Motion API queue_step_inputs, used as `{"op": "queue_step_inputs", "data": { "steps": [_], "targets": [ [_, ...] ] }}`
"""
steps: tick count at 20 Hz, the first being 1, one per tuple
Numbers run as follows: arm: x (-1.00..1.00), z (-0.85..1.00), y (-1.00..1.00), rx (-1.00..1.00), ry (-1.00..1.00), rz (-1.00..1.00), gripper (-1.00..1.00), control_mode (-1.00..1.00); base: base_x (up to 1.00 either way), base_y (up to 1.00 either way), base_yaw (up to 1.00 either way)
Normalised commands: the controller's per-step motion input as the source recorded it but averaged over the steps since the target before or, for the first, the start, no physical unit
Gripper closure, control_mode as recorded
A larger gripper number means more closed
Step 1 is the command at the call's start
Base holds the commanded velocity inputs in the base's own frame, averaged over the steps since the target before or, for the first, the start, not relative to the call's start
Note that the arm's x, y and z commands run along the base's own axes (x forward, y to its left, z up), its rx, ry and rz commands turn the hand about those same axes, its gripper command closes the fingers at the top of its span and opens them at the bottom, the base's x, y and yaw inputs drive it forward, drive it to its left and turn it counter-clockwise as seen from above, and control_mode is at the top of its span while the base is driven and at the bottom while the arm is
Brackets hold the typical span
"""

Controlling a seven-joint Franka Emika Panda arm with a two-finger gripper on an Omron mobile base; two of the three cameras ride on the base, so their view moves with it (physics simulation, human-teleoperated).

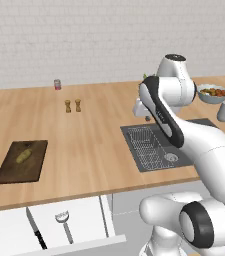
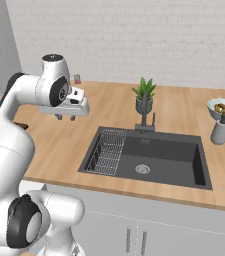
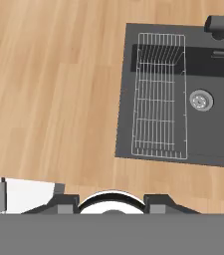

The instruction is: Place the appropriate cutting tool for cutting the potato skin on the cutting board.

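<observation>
Gripper (image 2: 65, 117) high above bare counter (image 1: 94, 145) beside sink (image 1: 154, 147); jaw gap unclear, seemingly empty.

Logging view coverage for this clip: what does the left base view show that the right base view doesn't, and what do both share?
Left base view: the dark cutting board with the potato on it, and the open drawer holding the peeler and the long knife; also two small shakers. Right base view: the potted plant behind the faucet. Both share the sink with its wire rack, the fruit bowl, the small can by the wall, and the light wood counter.
</observation>
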Motion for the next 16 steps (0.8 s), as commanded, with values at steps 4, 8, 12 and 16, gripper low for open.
{"op": "queue_step_inputs", "data": {
  "steps": [4,8,12,16],
  "targets": [
    [-0.27,-0.08,0.06,0.00,0.00,0.00,-1.00,-1.00,0.00,0.00,0.00],
    [-0.77,-0.45,0.75,0.00,0.00,0.00,-1.00,-1.00,0.00,0.00,0.00],
    [-0.75,-0.64,1.00,-0.03,0.00,-0.01,-1.00,-1.00,0.00,0.00,0.00],
    [-0.57,-0.70,1.00,0.00,0.00,-0.05,-1.00,-1.00,0.00,0.00,0.00]
  ]
}}
